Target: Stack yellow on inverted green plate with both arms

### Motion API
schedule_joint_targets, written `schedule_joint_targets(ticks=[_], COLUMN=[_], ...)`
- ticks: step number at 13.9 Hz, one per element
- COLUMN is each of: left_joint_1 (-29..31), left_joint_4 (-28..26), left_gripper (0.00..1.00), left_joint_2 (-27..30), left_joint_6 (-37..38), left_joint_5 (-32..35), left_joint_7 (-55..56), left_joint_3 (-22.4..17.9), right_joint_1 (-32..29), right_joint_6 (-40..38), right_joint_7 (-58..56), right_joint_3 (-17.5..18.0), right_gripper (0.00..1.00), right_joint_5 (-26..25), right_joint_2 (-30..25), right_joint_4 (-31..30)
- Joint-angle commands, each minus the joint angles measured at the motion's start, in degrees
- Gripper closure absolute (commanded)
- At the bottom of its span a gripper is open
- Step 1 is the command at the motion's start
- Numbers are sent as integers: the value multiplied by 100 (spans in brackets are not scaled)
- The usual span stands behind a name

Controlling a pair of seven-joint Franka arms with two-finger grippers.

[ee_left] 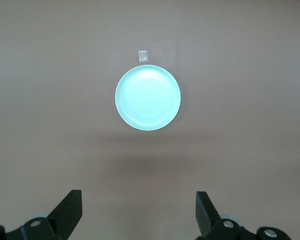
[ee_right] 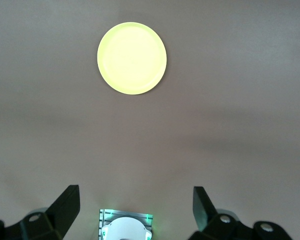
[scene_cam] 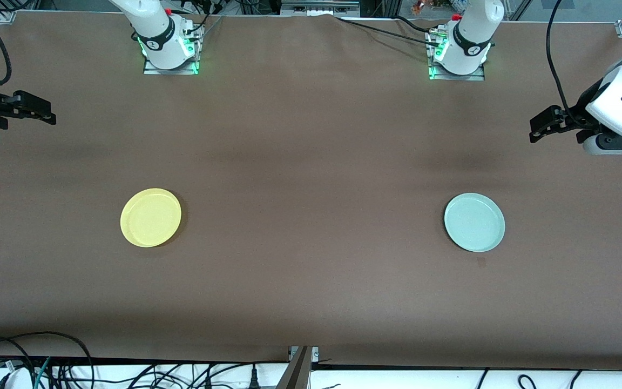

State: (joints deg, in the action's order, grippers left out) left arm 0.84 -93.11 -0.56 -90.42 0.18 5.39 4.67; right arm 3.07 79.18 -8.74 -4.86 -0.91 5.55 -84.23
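Note:
The yellow plate [scene_cam: 150,217] [ee_right: 132,58] lies flat on the brown table toward the right arm's end. The pale green plate [scene_cam: 474,222] [ee_left: 147,98] lies flat toward the left arm's end, with faint rings on its upward face. The two plates are well apart. My left gripper [scene_cam: 539,127] [ee_left: 138,195] hangs open and empty high over the table at the left arm's end, away from the green plate. My right gripper [scene_cam: 46,111] [ee_right: 135,189] hangs open and empty high over the table at the right arm's end, away from the yellow plate.
A small square tape patch [ee_left: 143,55] [scene_cam: 481,262] lies on the table just nearer the front camera than the green plate. The two arm bases [scene_cam: 170,51] [scene_cam: 459,56] stand along the table's back edge. Cables [scene_cam: 46,367] hang below the front edge.

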Motion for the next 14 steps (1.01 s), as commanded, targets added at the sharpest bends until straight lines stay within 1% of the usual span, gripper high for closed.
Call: schedule_joint_targets(ticks=[1,3,14], left_joint_1=[4,13,30], left_joint_4=[127,249,249], left_gripper=[0,0,0], left_joint_2=[46,-15,-41], left_joint_6=[112,94,147], left_joint_5=[-1,-1,-10], left_joint_7=[50,68,103], left_joint_3=[147,175,175], right_joint_1=[-44,-44,-44], right_joint_6=[28,28,28], right_joint_7=[65,65,65], right_joint_3=[29,29,29], right_gripper=[0,0,0], right_joint_5=[-41,-41,-41], right_joint_2=[-36,-36,-36], right_joint_4=[-49,-49,-49])
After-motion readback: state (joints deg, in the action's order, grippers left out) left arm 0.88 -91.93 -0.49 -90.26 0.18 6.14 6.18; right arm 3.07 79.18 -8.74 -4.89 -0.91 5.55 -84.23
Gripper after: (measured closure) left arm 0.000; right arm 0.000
